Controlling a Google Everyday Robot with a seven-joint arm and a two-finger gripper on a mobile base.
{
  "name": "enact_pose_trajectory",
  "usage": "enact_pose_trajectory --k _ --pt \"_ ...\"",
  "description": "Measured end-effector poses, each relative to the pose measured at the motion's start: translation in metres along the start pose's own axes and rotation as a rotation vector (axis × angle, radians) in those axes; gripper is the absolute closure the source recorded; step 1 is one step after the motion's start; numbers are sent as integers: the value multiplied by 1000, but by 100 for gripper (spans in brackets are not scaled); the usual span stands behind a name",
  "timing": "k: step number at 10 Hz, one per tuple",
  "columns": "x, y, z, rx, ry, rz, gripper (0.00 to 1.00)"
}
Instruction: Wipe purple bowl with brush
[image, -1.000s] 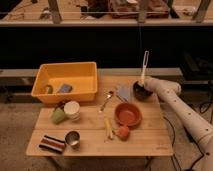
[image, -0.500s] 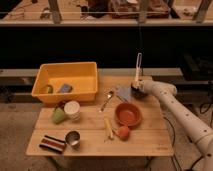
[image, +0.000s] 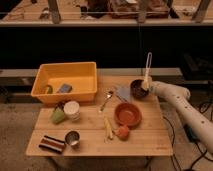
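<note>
Wooden table (image: 150, 142), far side: purple bowl (image: 135, 90) touching gripper (image: 146, 86), clenched on brush (image: 148, 65), handle upright, head at bowl's rim. Likely hazard: excess sideways force, sliding light bowl toward nearby table edge or against orange-red bowl (image: 128, 114). Keep strokes light, inside rim.

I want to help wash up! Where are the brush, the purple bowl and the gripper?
brush (image: 148, 65): camera view, middle of its pale handle.
purple bowl (image: 135, 90): camera view, its dark left side.
gripper (image: 149, 88): camera view, arm's tip at the bowl's right rim.
</note>
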Motion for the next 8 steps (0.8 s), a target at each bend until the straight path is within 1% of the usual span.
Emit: enact_pose_trajectory --k 1,2,3,4,5,7,8 --pt "1 7 1 -17 5 1 83" --pt "5 12 5 -25 11 4 83" --pt "11 14 17 -33 21 2 83" --pt "15 14 28 -32 26 3 83" --pt "16 11 37 -29 26 1 83" --pt "18 -12 63 -1 11 -30 83" --pt "16 -22 71 11 3 -41 83"
